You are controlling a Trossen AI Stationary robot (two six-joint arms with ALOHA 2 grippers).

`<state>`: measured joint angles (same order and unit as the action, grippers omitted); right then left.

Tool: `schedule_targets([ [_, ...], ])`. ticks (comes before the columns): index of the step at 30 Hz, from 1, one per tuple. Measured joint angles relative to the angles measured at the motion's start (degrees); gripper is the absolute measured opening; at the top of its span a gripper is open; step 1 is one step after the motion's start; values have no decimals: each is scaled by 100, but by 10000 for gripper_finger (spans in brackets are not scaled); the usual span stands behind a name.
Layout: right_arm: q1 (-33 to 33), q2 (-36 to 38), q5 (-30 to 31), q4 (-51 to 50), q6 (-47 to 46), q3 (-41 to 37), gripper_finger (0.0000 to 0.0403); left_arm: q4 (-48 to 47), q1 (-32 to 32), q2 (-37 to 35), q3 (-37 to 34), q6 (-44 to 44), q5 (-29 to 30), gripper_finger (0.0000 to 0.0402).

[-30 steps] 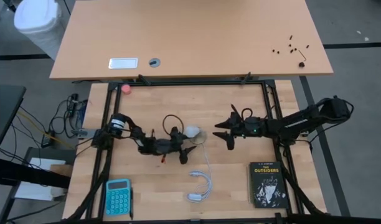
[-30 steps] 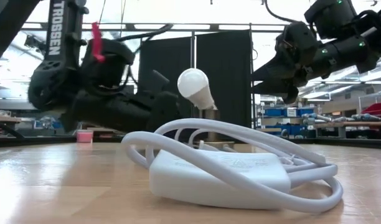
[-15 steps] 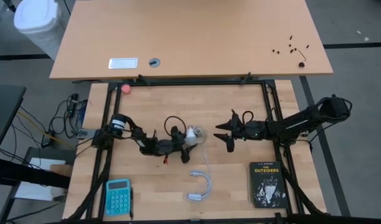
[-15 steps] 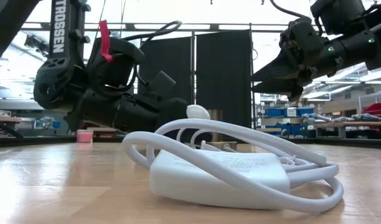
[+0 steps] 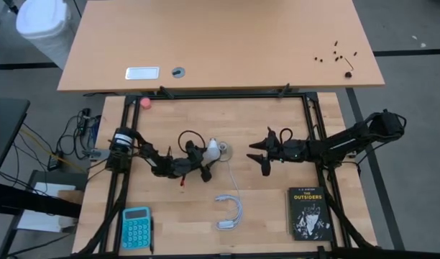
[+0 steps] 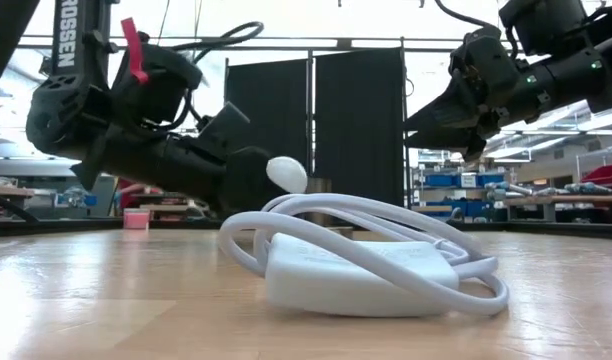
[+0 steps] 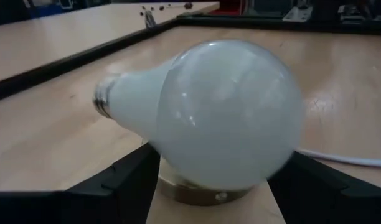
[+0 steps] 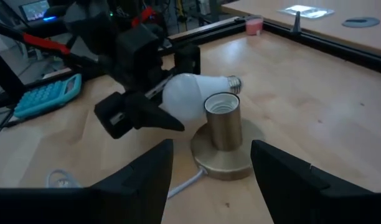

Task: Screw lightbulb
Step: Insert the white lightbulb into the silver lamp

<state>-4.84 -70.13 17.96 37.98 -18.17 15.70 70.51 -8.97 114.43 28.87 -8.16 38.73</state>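
The white lightbulb point(image 8: 190, 96) lies level just above the table's middle, with my left gripper point(image 5: 207, 156) shut on it. Its greyish screw base point(image 7: 104, 99) points toward the table's far edge. Close beside it stands the brass socket point(image 8: 223, 121), an upright barrel on a round disc that rests on the table. To the socket's right, my right gripper point(image 5: 257, 157) hovers open with nothing between its fingers; the socket stands ahead of them, apart. My left gripper pinches the bulb's frosted globe point(image 7: 178, 168) at its widest part between its two fingers point(image 7: 125, 180). The fingers come nearly level from the table's left and lie across the bulb. The bulb is clear of the table; whether it touches the socket's barrel I cannot tell.
A white cord runs from the socket to a coil and adapter point(image 5: 229, 212) nearer the front. A black book point(image 5: 308, 213) lies front right, a blue calculator point(image 5: 136, 227) front left, a pink object point(image 5: 145, 102) far left. Black frame rails point(image 5: 220, 94) border the work area.
My left gripper has drawn back toward the table's left edge and rolled. The bulb, which slanted globe-up above the socket, has come down and tipped to level. The socket has slid a little left, and the cord's coil and adapter have shifted with it.
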Motion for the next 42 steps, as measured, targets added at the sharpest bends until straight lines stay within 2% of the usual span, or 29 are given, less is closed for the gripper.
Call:
schedule_targets([
  [10, 15, 0, 0, 11, -311, 0, 227, 62, -11, -7, 26, 199, 58, 282],
  [17, 15, 0, 0, -44, -329, 0, 227, 336, -52, -9, 26, 318, 57, 282],
  [37, 15, 0, 0, -78, -346, 0, 227, 347, -55, -9, 26, 488, 190, 282],
  [42, 8, 0, 0, -79, -418, 0, 227, 788, -55, -17, 26, 513, 242, 282],
])
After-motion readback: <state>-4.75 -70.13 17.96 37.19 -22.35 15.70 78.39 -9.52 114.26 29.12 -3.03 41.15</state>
